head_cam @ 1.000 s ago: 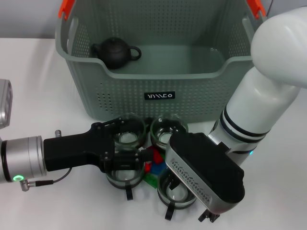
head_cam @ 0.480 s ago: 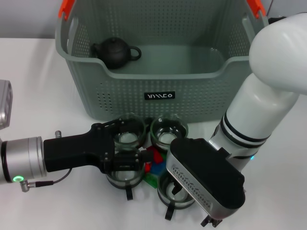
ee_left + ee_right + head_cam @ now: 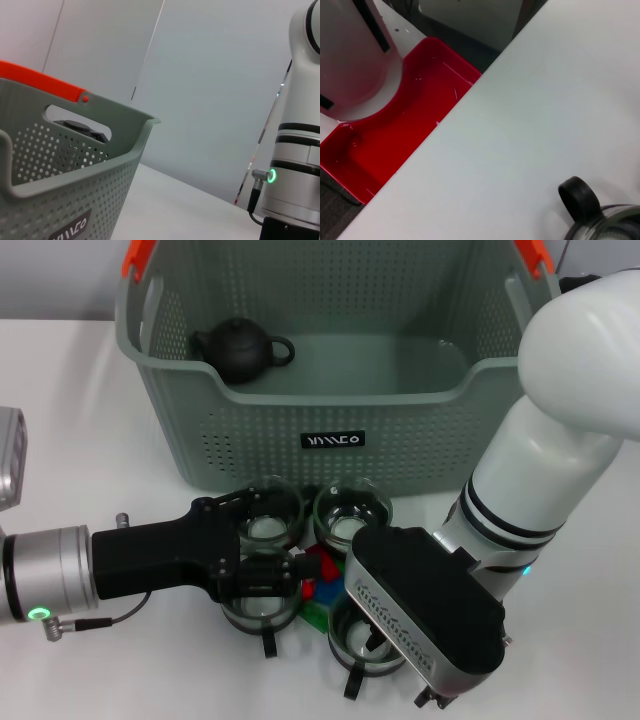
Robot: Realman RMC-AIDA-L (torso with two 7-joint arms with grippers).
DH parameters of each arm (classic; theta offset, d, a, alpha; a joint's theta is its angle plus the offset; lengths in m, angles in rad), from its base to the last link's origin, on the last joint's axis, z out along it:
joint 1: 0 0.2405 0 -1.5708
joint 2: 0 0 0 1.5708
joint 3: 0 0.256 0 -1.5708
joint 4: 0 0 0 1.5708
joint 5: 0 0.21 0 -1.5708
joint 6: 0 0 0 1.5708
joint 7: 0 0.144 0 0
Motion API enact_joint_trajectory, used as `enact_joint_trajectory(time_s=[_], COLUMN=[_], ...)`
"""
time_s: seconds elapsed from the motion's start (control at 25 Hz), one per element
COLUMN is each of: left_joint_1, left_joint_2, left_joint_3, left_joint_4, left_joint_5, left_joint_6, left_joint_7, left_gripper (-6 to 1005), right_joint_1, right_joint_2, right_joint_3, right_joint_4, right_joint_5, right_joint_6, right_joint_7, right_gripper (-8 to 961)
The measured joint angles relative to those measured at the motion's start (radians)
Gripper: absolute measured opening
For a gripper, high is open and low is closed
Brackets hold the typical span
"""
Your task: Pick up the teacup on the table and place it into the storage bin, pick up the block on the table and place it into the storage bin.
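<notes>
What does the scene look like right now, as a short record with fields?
storage bin: back of the white table, holds a dark teapot
glass teacups: four in front of the bin, two rear, two front
blocks: red, blue, green, between the cups
left gripper: over the left cups
right gripper: over the front right cup
cups in bin: none

Perforated matt plastic storage bin (image 3: pixel 400 430)

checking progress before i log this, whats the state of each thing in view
storage bin: upright, holds only the teapot
teapot: upright in the bin's back left corner
four glass teacups: upright on the table, none binned
blocks: on the table among the cups
left gripper: over the left cups
right gripper: over the front right cup
</notes>
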State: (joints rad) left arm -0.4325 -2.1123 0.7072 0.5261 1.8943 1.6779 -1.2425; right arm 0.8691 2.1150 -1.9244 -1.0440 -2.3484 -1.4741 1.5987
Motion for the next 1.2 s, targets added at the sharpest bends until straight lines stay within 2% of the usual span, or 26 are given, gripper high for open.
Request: enact_joint_trajectory(time_s=[0.48, 0.68, 1.12, 1.2], left_joint_1=[0.0, 0.0, 0.002, 0.003], left_joint_2=[0.0, 0.0, -0.001, -0.002], left_joint_3=[0.0, 0.0, 0.0, 0.0], left_joint_4=[0.0, 0.0, 0.0, 0.0], left_joint_5=[0.003, 0.003, 0.003, 0.003], left_joint_6=[0.0, 0.0, 0.002, 0.003], left_joint_7=[0.0, 0.0, 0.0, 0.0], left_gripper=[918, 918, 917, 916], right_joint_1=[0.004, 0.008, 0.01, 0.01], right_joint_2=[-0.003, -0.004, -0.003, -0.003], right_joint_3=[0.0, 0.001, 0.004, 0.005], right_joint_4=[-0.008, -0.008, -0.01, -0.011], right_joint_5=[-0.001, -0.003, -0.025, -0.025], right_joint_6=[-0.008, -0.023, -0.043, -0.051], right_joint_7=[0.019, 0.028, 0.051, 0.052], right_gripper=[472, 224, 54, 54])
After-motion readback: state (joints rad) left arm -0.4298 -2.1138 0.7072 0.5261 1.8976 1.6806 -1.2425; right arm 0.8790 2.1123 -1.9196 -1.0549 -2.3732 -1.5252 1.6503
